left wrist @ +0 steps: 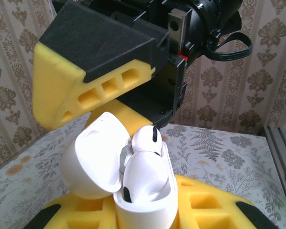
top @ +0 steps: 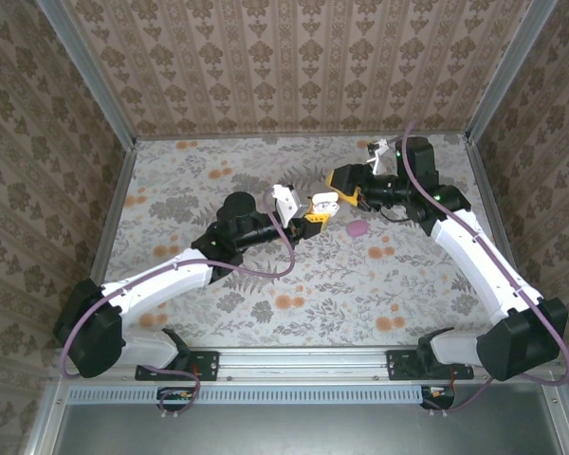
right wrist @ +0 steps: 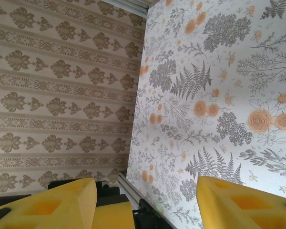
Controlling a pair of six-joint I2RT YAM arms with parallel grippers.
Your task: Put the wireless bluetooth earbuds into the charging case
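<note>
Glossy white rounded charging case [left wrist: 150,210], lid up, smooth earbuds [left wrist: 144,174] inside, clamped by left gripper's [left wrist: 148,220] yellow foam fingers [left wrist: 207,206]; right gripper [right wrist: 150,202] parted, empty.

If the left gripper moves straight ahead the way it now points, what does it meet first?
Probably the right gripper, just beyond the open case. How far beyond is unclear.
</note>
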